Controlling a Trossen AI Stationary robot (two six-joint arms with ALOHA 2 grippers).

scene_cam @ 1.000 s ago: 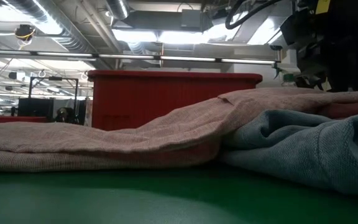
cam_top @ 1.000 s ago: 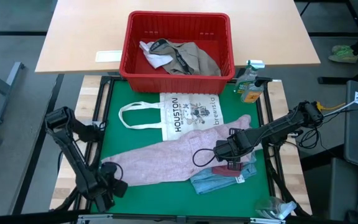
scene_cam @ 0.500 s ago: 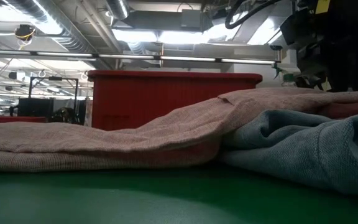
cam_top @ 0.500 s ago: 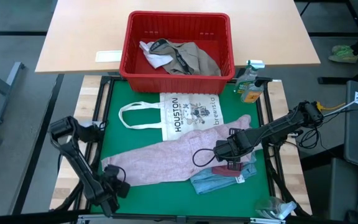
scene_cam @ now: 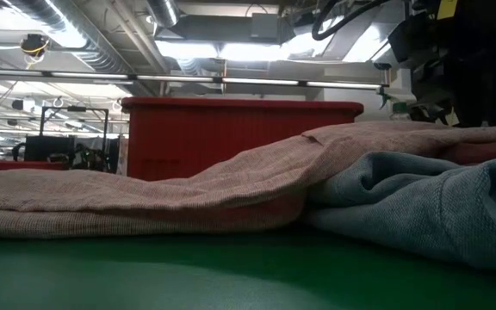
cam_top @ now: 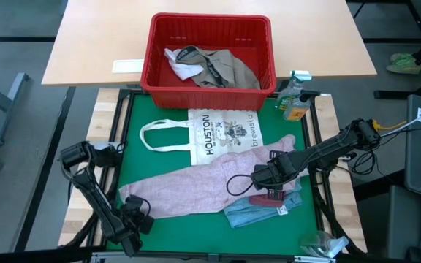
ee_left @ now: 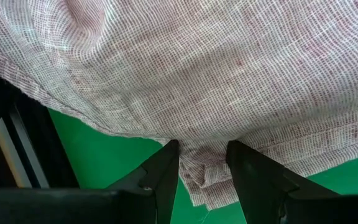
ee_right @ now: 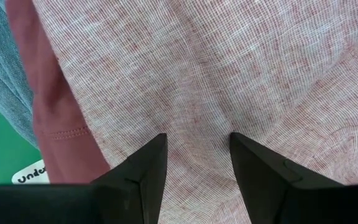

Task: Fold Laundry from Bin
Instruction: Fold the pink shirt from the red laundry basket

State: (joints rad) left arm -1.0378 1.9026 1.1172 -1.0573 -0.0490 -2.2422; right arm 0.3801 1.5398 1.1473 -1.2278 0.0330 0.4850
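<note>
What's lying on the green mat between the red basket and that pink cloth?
A flat white tote bag printed "HOUSTON", between the red basket and the pink cloth, seen in the high view.

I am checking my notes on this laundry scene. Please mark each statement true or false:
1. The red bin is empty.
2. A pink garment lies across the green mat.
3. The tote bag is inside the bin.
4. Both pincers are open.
1. False. The red bin holds grey and white clothes.
2. True. The pink garment lies on the green mat.
3. False. The tote bag lies on the mat.
4. True. The left pincer and right pincer are open over the pink garment.
</note>
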